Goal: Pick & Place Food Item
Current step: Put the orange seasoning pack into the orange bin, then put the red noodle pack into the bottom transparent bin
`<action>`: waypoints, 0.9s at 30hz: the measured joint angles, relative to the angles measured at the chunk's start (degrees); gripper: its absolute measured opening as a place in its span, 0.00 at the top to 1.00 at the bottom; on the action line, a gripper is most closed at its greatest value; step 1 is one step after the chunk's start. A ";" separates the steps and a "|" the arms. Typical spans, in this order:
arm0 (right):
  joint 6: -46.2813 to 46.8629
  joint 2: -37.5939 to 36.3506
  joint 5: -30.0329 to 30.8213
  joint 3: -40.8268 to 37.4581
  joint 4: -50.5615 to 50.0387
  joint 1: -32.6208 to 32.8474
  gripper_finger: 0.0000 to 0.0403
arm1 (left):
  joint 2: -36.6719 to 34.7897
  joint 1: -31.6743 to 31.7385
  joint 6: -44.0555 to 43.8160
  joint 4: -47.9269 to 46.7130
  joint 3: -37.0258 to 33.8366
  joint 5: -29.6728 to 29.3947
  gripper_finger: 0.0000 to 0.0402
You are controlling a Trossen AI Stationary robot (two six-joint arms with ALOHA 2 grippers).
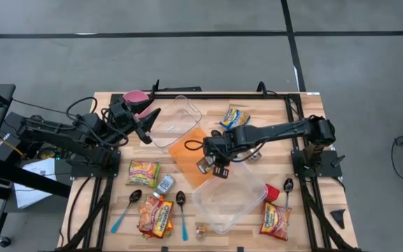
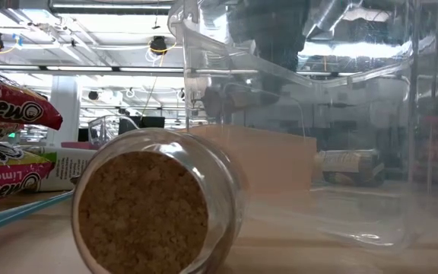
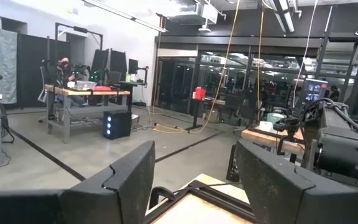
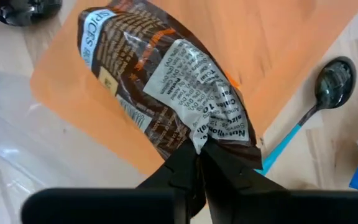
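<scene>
Brown foil snack packet (image 4: 166, 93) pinched by its edge in my right claw (image 4: 199, 155), hanging over the orange board (image 4: 278, 56).

Nearest the low camera lies a cork-stoppered jar (image 2: 147, 209); only the right wrist view shows the fingers pinching the packet. I judge I'm mid-carry: next, move it over the clear container (image 1: 231, 199) and release. Farther off, my left claw (image 3: 191, 177) waits with jaws apart, empty, by the far clear lid (image 1: 177, 120).

Grey floor (image 1: 187, 49) (dark lines), desks (image 3: 86, 93) before glass wall (image 3: 185, 81).
</scene>
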 joint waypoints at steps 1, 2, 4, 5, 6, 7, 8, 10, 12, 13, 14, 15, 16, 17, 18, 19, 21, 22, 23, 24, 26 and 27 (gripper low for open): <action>0.45 -0.20 -0.02 0.00 0.02 0.00 0.91 | 0.00 0.00 0.00 0.01 0.00 0.00 0.46; 0.78 -0.40 -0.01 0.00 0.01 0.00 0.90 | 0.00 0.00 0.00 0.02 0.00 0.00 0.46; 1.06 -0.59 0.00 0.00 0.00 -0.04 0.88 | 0.00 0.00 0.00 0.00 0.00 -0.02 0.46; 1.09 -0.60 -0.01 0.00 -0.18 -0.11 0.86 | 0.00 0.00 0.00 0.00 0.00 -0.02 0.46; 1.15 -0.82 0.00 -0.04 -0.59 -0.15 0.85 | 0.00 0.00 0.00 0.00 0.00 -0.02 0.46; 1.15 -1.16 0.00 -0.09 -1.09 -0.17 0.84 | 0.00 0.00 0.00 0.00 0.00 -0.02 0.46; 1.19 -1.50 0.01 -0.01 -0.98 -0.18 0.84 | 0.00 0.00 0.00 0.00 0.00 -0.02 0.46; 1.19 -2.29 -0.02 0.01 -1.14 -0.38 0.82 | 0.00 0.00 0.42 -0.02 0.00 -0.04 0.46; 1.26 -2.89 -0.02 -0.02 -1.10 -0.55 0.80 | -0.02 0.00 0.44 -0.02 0.00 -0.07 0.46; 1.49 -3.31 0.00 0.02 -0.77 -0.64 0.80 | 0.00 0.00 0.46 -0.11 0.00 -0.06 0.46; 1.65 -3.80 -0.04 -0.01 -1.37 -0.87 0.79 | 0.00 0.00 0.48 -0.20 -0.02 -0.07 0.46; 1.73 -4.25 -0.02 -0.02 -1.65 -0.99 0.79 | 0.00 0.00 0.48 -0.21 -0.02 -0.07 0.46; 2.03 -4.78 0.00 -0.01 -1.34 -1.13 0.78 | -0.02 0.00 0.49 -0.23 -0.02 -0.09 0.46; 2.19 -5.33 0.01 0.00 -1.36 -1.27 0.78 | -0.01 0.00 0.50 -0.35 -0.02 -0.09 0.46; 2.29 -5.83 0.04 0.00 -1.72 -1.46 0.77 | 0.00 0.00 0.50 -0.42 -0.02 -0.11 0.46; 2.31 -6.26 0.04 0.00 -1.70 -1.69 0.77 | 0.00 0.00 0.50 -0.39 -0.02 -0.24 0.46; 2.75 -7.24 0.07 0.00 -1.53 -2.10 0.77 | 0.00 0.00 0.52 -0.40 -0.02 -0.30 0.46; 2.99 -7.80 0.04 0.00 -1.60 -2.36 0.77 | 0.00 0.00 0.52 -0.39 -0.02 -0.31 0.46; 3.49 -8.40 0.07 0.00 -1.56 -2.58 0.77 | 0.00 0.00 0.52 -0.39 -0.02 -0.29 0.46; 3.88 -9.04 0.07 0.00 -1.52 -2.86 0.77 | 0.00 0.00 0.55 -0.39 -0.02 -0.28 0.46; 4.23 -10.39 0.07 0.00 -1.53 -3.27 0.77 | 0.00 0.00 0.51 -0.39 -0.02 -0.28 0.46; 4.24 -11.03 0.12 0.00 -1.47 -3.43 0.77 | 0.00 0.00 0.50 -0.39 -0.02 -0.28 0.46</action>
